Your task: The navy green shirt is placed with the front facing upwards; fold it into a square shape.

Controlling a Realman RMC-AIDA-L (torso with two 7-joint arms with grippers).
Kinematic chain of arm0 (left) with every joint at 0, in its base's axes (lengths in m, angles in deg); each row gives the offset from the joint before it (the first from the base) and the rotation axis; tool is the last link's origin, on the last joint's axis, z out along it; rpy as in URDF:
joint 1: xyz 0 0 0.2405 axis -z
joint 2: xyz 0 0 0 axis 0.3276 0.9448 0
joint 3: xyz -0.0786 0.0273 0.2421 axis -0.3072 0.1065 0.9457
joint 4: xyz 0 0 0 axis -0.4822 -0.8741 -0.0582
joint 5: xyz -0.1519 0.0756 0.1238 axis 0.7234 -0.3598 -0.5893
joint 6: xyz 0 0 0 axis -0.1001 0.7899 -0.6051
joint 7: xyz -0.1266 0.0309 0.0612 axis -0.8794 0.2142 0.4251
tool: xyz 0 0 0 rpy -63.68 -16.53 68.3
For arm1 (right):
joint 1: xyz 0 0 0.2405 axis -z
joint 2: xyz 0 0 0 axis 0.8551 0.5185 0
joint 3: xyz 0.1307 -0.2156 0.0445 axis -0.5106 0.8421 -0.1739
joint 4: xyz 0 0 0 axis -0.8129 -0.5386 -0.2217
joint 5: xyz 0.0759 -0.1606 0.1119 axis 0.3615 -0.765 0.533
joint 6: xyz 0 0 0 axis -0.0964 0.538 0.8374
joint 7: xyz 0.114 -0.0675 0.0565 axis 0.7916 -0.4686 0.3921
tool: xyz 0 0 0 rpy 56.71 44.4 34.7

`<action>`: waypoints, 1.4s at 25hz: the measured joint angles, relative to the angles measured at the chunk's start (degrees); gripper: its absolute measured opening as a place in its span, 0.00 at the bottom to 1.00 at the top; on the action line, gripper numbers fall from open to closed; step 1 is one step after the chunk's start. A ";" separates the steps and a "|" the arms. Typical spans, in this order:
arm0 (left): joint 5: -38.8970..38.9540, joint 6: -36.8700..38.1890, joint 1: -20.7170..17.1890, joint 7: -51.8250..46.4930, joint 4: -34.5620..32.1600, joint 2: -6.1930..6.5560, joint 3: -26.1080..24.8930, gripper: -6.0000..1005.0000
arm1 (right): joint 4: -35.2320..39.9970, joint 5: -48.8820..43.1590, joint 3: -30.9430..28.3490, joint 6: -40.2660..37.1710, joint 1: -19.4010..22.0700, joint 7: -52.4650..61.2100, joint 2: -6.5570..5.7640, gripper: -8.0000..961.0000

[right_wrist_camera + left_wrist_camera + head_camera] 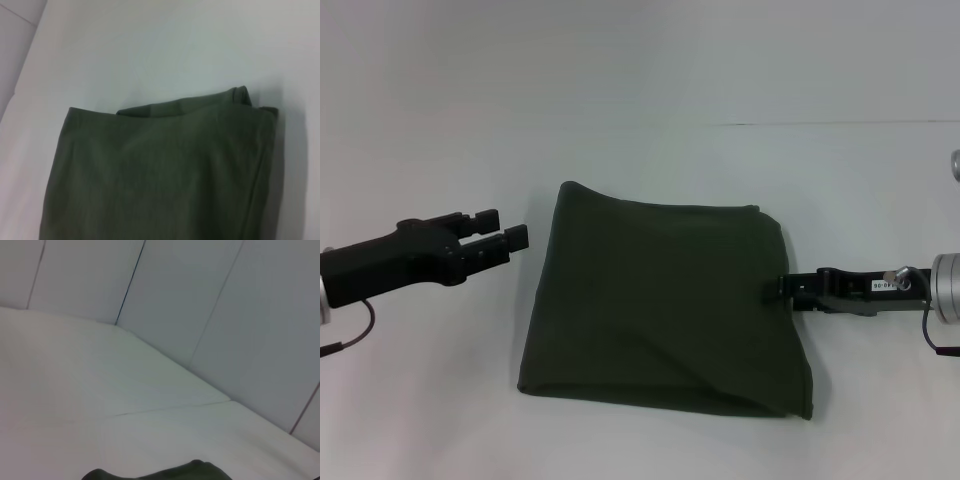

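The left gripper (516,232) hovered just beside the left edge of the navy green shirt (665,300), its two black fingers slightly parted and holding nothing. The right gripper (782,288) reached in from the right, its tip at the shirt's right edge; whether it gripped the cloth could not be told. The shirt lay folded into a rough square in the middle of the white table (640,90), plain side up.
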 joint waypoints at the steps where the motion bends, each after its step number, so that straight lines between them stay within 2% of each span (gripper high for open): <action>1: 0.04 0.23 -0.13 0.11 0.03 0.01 -0.14 0.58 | -0.04 0.00 0.00 0.04 -0.11 0.00 0.00 0.76; 8: -0.37 4.56 -0.36 1.67 -0.09 0.11 -0.27 0.58 | -0.83 0.00 0.24 1.00 -1.18 0.17 0.32 0.74; 17: -0.34 4.31 0.06 1.71 -0.15 0.18 -0.33 0.58 | -2.34 0.00 0.30 2.14 -2.69 0.14 0.81 0.73; 22: -0.13 4.20 0.13 1.72 -0.08 0.28 -0.80 0.58 | -2.18 0.00 0.19 2.54 -2.81 -0.04 0.97 0.49; 25: -0.12 4.03 0.20 1.72 0.08 0.31 -1.27 0.58 | -2.10 0.15 -0.06 3.00 -2.76 -0.12 0.95 0.24; 30: -0.21 3.84 0.29 1.80 0.26 0.37 -1.66 0.58 | -2.02 0.26 -0.15 3.87 -2.90 -0.26 0.82 0.06; 35: -0.22 3.78 0.44 2.00 0.43 0.37 -1.68 0.58 | -1.91 0.19 -0.15 4.80 -3.66 -0.31 0.70 0.06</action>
